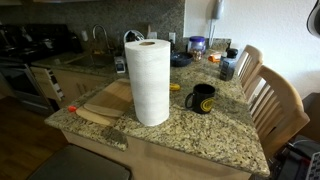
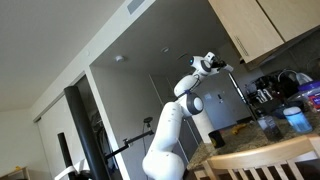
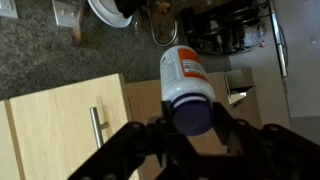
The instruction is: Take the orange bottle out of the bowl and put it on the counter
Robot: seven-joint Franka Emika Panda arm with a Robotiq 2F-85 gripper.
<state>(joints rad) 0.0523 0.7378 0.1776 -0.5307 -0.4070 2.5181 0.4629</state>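
In the wrist view my gripper (image 3: 192, 125) is shut on the orange bottle (image 3: 184, 72). Its fingers clamp the dark cap end, and the white body with the orange label points away from the camera. The bottle hangs high above the speckled granite counter (image 3: 40, 55). In an exterior view the arm is raised with the gripper (image 2: 214, 63) up near the wall cabinets. A dark shallow bowl (image 1: 181, 60) sits at the back of the counter (image 1: 200, 135). The bottle shows in the second exterior view.
A tall paper towel roll (image 1: 149, 80) stands mid-counter beside a wooden cutting board (image 1: 105, 100). A black mug (image 1: 202, 98) and a small flat orange piece (image 1: 175, 87) lie near it. Wooden chairs (image 1: 275, 105) line one counter edge. Cabinet doors (image 3: 60, 130) are below.
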